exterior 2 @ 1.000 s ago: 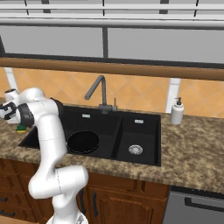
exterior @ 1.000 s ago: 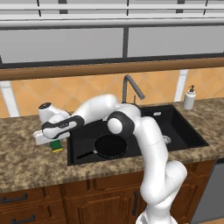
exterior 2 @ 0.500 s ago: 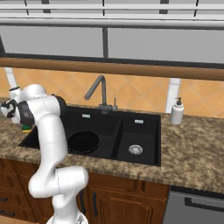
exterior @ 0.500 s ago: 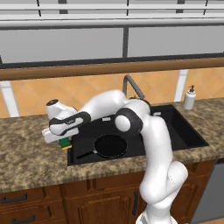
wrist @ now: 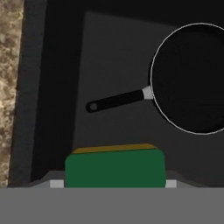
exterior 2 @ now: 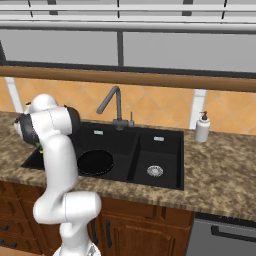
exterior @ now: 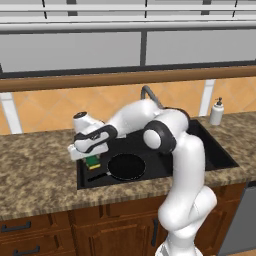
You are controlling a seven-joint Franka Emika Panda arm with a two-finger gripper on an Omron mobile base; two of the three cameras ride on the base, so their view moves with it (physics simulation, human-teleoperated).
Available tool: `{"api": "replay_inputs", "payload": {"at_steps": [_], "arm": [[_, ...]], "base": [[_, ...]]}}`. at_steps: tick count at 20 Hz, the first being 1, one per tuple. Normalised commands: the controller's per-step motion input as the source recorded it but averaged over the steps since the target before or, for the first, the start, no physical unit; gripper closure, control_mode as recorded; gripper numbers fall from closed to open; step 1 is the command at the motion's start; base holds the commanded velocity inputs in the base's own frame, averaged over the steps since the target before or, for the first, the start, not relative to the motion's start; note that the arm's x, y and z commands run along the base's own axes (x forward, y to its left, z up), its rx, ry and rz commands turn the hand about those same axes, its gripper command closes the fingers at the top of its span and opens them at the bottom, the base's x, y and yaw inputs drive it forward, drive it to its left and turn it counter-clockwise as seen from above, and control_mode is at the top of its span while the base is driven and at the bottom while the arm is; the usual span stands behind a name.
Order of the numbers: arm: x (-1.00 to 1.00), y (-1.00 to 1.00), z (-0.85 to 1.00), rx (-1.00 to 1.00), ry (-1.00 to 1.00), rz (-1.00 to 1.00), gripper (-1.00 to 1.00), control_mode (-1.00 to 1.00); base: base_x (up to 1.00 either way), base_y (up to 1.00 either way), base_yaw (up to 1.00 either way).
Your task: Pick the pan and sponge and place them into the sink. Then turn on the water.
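Since moving right, gripper (exterior: 93,161) holding sponge (exterior: 93,162) over sink (exterior: 210,150), left of pan (exterior: 126,166)

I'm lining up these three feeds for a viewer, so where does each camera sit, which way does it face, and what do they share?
Left base view: behind the arm on its left, looking forward and down at the sink; the arm rises lower right, its hand holding the sponge over the large basin.
Right base view: behind on the right, same sink; arm rises lower left.
Hand view: on the hand, looking down into the basin at the sponge and pan.
All share the pan.
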Motion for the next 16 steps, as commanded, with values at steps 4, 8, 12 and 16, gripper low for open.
{"api": "replay_inputs", "payload": {"at_steps": [4, 8, 12, 16], "arm": [[0.00, -0.81, 0.00, 0.00, 0.00, -0.09, 1.00, -1.00], [0.11, -0.70, 0.00, 0.00, 0.00, -0.13, 1.00, -1.00], [0.10, -0.63, 0.00, 0.00, 0.00, -0.12, 1.00, -1.00], [0.12, -0.52, -0.01, 0.03, 0.00, -0.04, 1.00, -1.00]], "base": [[0.00, 0.00, 0.00], [0.00, 0.00, 0.00], [0.00, 0.00, 0.00], [0.00, 0.00, 0.00]]}}
